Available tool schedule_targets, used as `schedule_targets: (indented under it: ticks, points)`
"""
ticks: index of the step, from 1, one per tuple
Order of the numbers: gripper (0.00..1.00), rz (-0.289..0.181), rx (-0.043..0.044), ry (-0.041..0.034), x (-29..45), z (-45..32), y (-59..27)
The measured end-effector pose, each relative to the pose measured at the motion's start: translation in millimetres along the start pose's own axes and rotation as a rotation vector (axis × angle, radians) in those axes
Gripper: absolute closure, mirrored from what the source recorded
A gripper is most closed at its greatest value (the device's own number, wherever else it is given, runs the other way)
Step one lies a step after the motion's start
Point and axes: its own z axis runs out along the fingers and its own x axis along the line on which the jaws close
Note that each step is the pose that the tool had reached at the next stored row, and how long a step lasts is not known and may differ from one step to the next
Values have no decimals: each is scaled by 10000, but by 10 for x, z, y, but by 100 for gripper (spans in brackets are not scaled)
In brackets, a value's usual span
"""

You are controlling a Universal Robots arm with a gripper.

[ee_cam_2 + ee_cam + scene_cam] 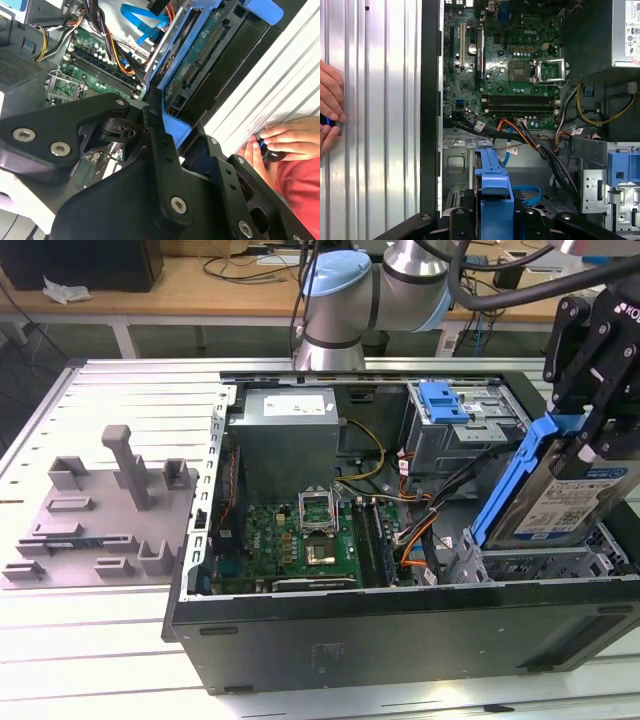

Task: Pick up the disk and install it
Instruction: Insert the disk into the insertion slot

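1. the gripper (588, 430) is opening around the disk (575, 502), tilted over the open computer case (400, 640) at the exterior view's right.
2. the gripper hides the disk's top edge.
3. a person's hand (329, 117) is cut off.

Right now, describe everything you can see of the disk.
The disk is a flat, silver, rectangular drive with a white-and-blue label, framed by blue plastic rails. The second wrist view shows its green circuit-board underside. It hangs steeply tilted, lower end toward the metal drive bay at the exterior view's right of the open computer case. The gripper is opening around its upper part. Whether its lower end touches the bay cannot be told.
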Motion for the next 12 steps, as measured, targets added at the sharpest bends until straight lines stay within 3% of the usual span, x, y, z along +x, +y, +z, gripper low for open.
schedule_targets:
  ticks: [12]
  points:
    - [63, -1, 7, 0, 3, 83, -6]
